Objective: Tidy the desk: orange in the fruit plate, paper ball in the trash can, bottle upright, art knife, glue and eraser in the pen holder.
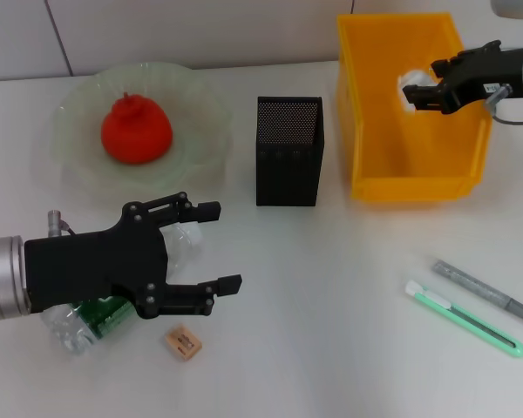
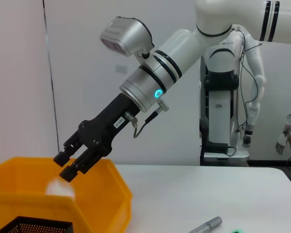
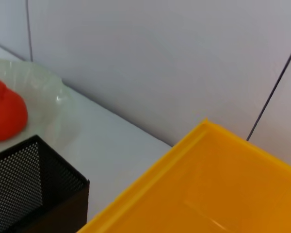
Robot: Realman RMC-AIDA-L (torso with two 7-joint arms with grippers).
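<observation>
Paper ball [image 1: 411, 85], just released from my right hand [image 1: 418, 94], is dropping into the trash can [image 1: 370, 165] (left hand [image 1: 211, 248] open).

Lighting was bright and even, seemingly from overhead, so the counter [image 1: 349, 331] only showed soft, short shadows. The paper ball [image 2: 59, 188] looked smeared in the left wrist view.

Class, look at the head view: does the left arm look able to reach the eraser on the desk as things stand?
Probably yes. The left gripper hovers open just above the lying bottle, and the eraser lies right beside it on the bare table with nothing covering it. The right gripper is far off at the yellow bin.
</observation>
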